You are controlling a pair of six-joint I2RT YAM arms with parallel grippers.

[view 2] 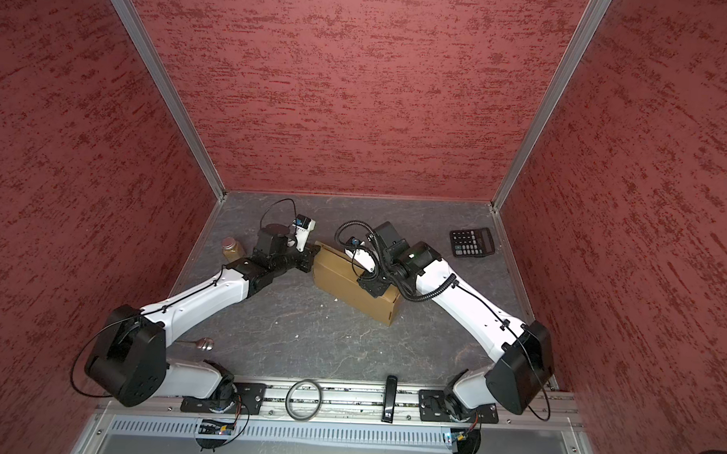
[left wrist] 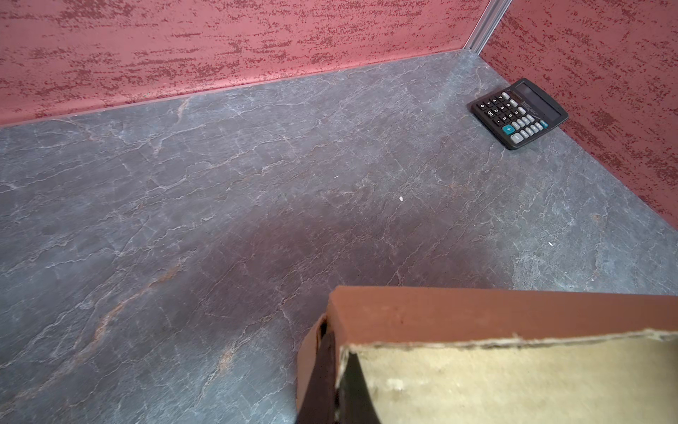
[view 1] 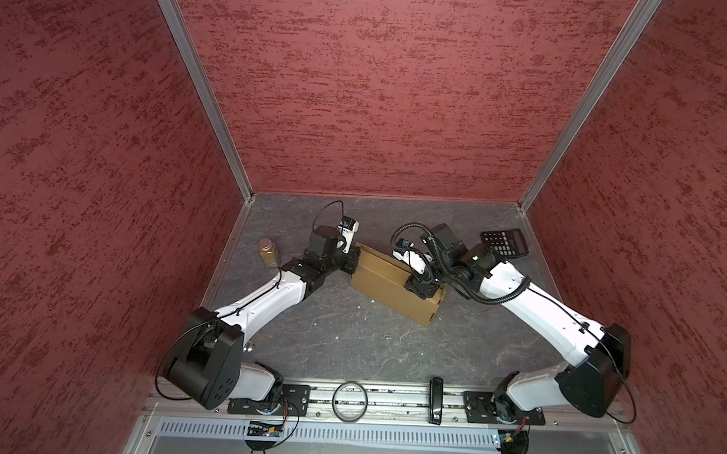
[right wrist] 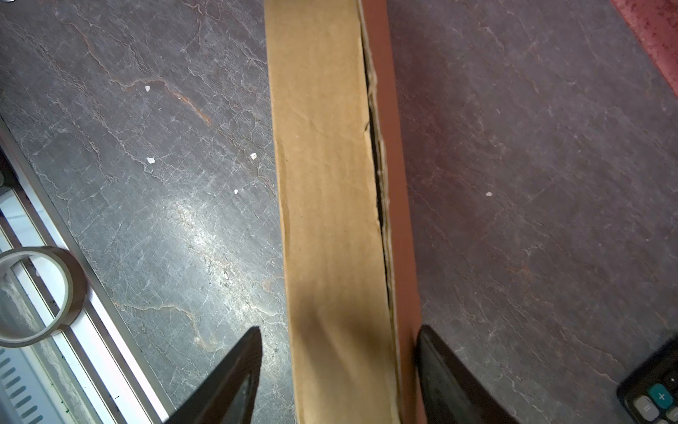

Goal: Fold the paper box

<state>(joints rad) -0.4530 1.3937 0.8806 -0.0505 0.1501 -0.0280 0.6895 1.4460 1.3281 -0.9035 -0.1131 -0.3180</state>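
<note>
Your box is plain brown; the table is grey, veined white and rust. The walls are red, mottled darker. The calculator is black (grey keys, one teal). The arms are white with black joints. The jar is amber, pink-capped.

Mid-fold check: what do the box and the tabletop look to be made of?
The paper box looks like plain brown cardboard, matte: its cut edge is frayed in the left wrist view. The tabletop is dark grey with pale veins and a slight sheen: slate or printed laminate, I cannot tell.
</note>
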